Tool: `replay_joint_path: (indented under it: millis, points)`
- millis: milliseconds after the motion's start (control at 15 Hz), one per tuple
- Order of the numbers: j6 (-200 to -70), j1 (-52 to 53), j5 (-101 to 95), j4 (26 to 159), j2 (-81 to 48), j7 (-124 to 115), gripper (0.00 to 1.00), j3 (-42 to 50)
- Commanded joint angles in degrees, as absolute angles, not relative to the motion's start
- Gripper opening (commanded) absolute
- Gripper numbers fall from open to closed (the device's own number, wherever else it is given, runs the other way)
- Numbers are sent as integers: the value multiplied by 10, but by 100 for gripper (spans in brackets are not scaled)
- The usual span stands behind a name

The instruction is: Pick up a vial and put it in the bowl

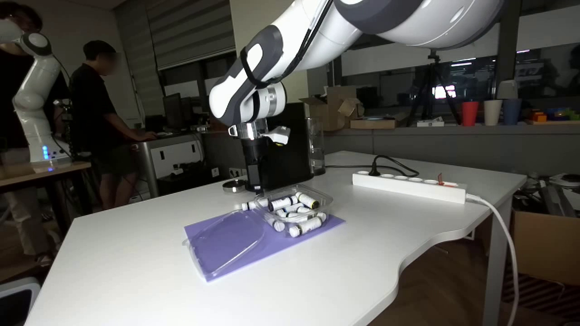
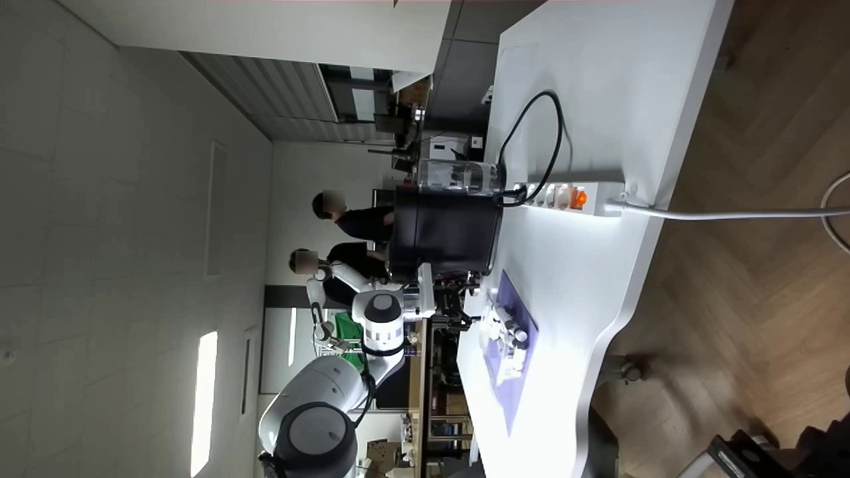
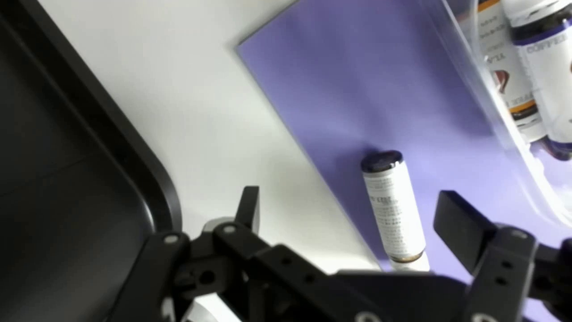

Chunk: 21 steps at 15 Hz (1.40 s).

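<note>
A white-labelled vial (image 3: 395, 210) with a dark base lies on the purple sheet (image 3: 313, 80) near its edge in the wrist view. It also shows in an exterior view (image 1: 254, 204), beside the clear tray (image 1: 328, 200) that holds several more vials (image 1: 308, 225). My gripper (image 3: 348, 201) is open and empty; its fingers stand on either side of the vial, which is closer to the right finger and touches neither. In an exterior view my gripper (image 1: 257, 186) points down by the tray. The bowl (image 1: 234, 186), a low silver round dish, stands on the table beside my gripper.
A tall black boxy machine (image 1: 287, 149) stands right behind my gripper; its edge fills the left of the wrist view (image 3: 67, 201). A clear lid (image 1: 204, 267) lies on the purple sheet. A white power strip (image 1: 408, 188) with a black cable lies farther along the table.
</note>
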<state>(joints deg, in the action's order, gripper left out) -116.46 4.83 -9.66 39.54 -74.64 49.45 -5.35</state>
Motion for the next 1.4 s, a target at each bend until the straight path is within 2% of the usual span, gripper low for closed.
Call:
replay_joint_path:
  millis: [0, 200, 267, 333, 1000, 1333]
  points:
    - [-1156, 56, -78, 328, -795, 516, 100, -62]
    - [-1156, 63, -69, 310, -815, 529, 100, -66]
    - [-1166, 63, -74, 320, -812, 528, 75, -69]
    - [-1167, 65, -75, 316, -816, 529, 74, -69]
    - [-1156, 69, -78, 303, -797, 487, 5, -55]
    - [-1169, 65, -80, 296, -763, 474, 7, -53]
